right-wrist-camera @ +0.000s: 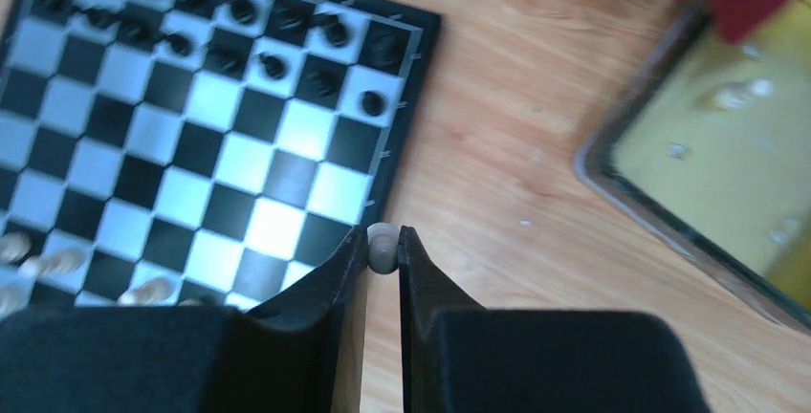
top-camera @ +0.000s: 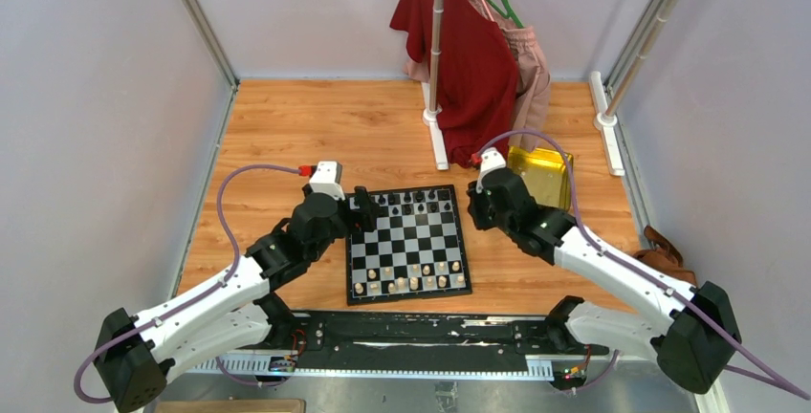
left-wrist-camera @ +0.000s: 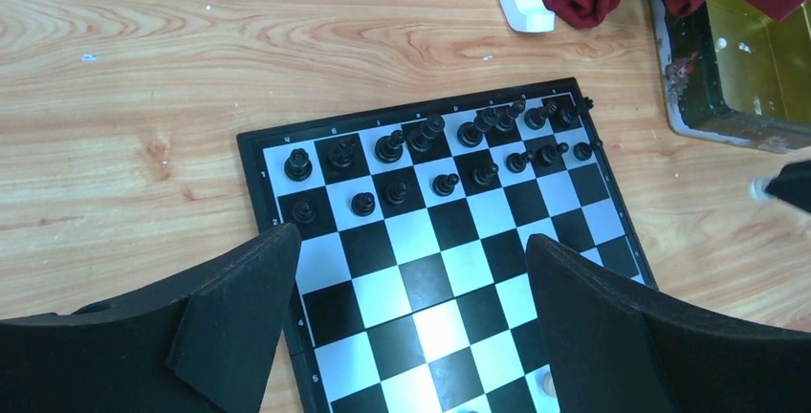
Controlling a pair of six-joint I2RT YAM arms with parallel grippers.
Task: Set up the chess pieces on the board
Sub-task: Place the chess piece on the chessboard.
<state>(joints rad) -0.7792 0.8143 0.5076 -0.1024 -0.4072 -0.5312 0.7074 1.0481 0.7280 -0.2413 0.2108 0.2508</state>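
Clearance between the right claw (right-wrist-camera: 383, 241) and the board (right-wrist-camera: 277, 227) is the governing relation. The claw stands just beside the board's right edge, over bare wood, and the board lies to its left. The claw is nearly closed, pinching one pale piece (right-wrist-camera: 382, 247) at the fingertips. Only the rounded top shows, so the piece's tilt cannot be read. Black pieces (left-wrist-camera: 430, 136) stand in the two rows at the board's far edge. Pale pieces (top-camera: 411, 279) occupy the two rows at the board's near edge, with gaps; which squares are vacant is too small to tell. The held piece therefore probably needs travel leftward over the board and toward its near edge. The left claw (left-wrist-camera: 411, 246) hangs wide open and empty at the board's left edge, well apart from the held piece, so the right arm is the nearer one.
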